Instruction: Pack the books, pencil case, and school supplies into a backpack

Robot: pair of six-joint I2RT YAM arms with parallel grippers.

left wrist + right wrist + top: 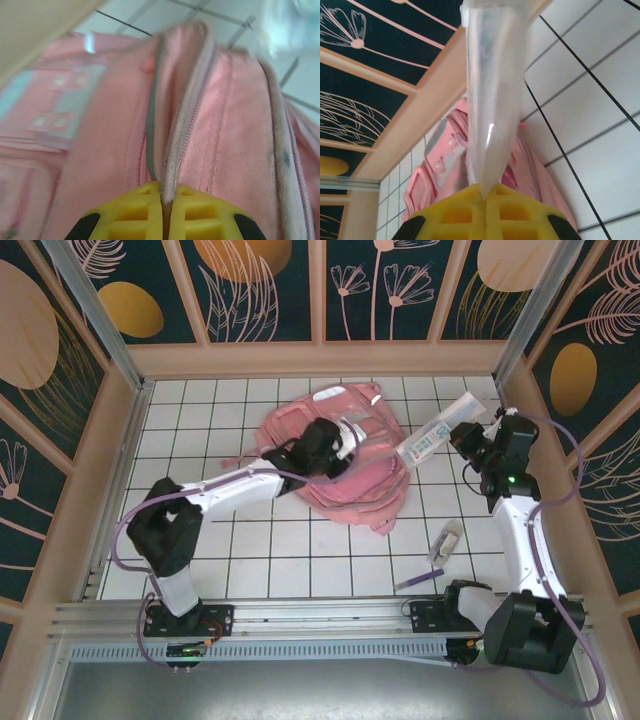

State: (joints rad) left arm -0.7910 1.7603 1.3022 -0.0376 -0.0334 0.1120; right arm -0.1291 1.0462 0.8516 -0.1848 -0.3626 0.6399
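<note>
The pink backpack lies crumpled at the middle back of the tiled table. My left gripper is on top of it, shut on a fold of its zipper edge; the left gripper has pink fabric pinched between its yellow fingers. My right gripper is shut on one end of the clear-whitish pencil case, which hangs in the air pointing at the backpack's right side. From the right gripper, the pencil case sticks straight out, with the backpack beyond it. The books are out of view.
A small whitish-grey item and a thin purple pen lie on the tiles at the near right, beside the right arm. Wooden walls close the table in at the back and sides, and the back wall runs close past the right gripper.
</note>
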